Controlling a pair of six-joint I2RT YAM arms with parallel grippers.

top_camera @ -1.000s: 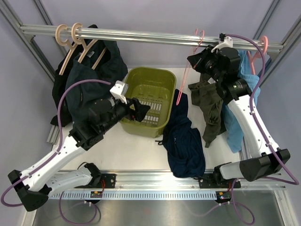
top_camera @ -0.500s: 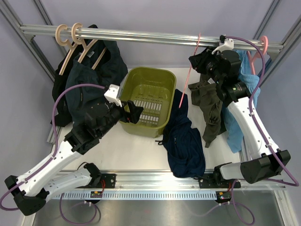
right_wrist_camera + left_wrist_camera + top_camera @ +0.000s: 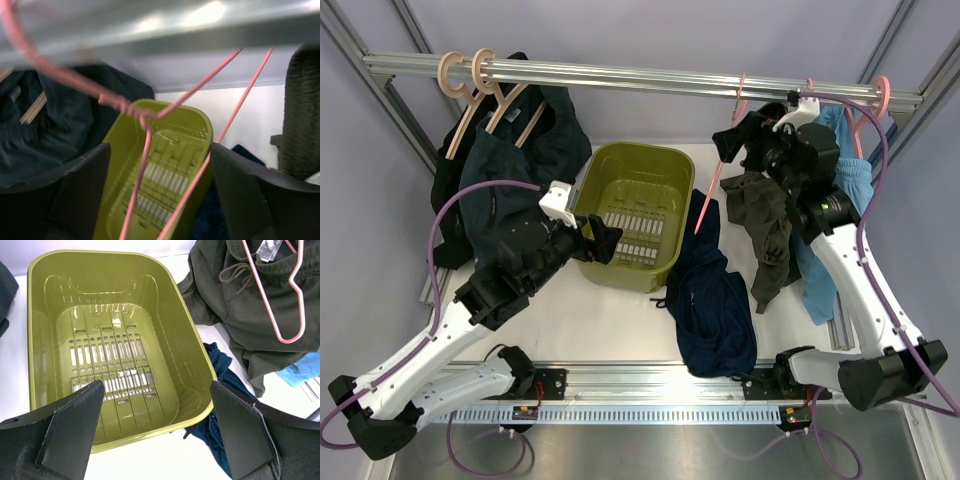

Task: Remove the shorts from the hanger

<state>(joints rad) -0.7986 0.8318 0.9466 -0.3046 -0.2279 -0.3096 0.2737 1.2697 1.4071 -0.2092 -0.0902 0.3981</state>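
The dark navy shorts (image 3: 715,300) lie crumpled on the white table, right of the green basket (image 3: 635,210); a piece shows by the basket's rim (image 3: 220,362). The thin pink hanger (image 3: 718,165) hangs by its hook from the metal rail (image 3: 620,75), and its lower end reaches down over the shorts' top edge; I cannot tell whether they touch. My right gripper (image 3: 730,140) is up by the rail, open, with the hanger's wires (image 3: 141,165) running loose between its fingers. My left gripper (image 3: 605,240) hovers open over the basket's near rim (image 3: 150,435), holding nothing.
Two beige wooden hangers (image 3: 470,85) carry dark teal garments (image 3: 510,170) at the left. An olive-green garment (image 3: 765,220) and a light blue one (image 3: 820,275) on a thicker pink hanger (image 3: 880,95) hang at the right, close behind my right arm.
My right gripper has gone from shut to open, letting go of the thin pink hanger, which has swung on the rail. My left gripper drew back slightly from the basket.
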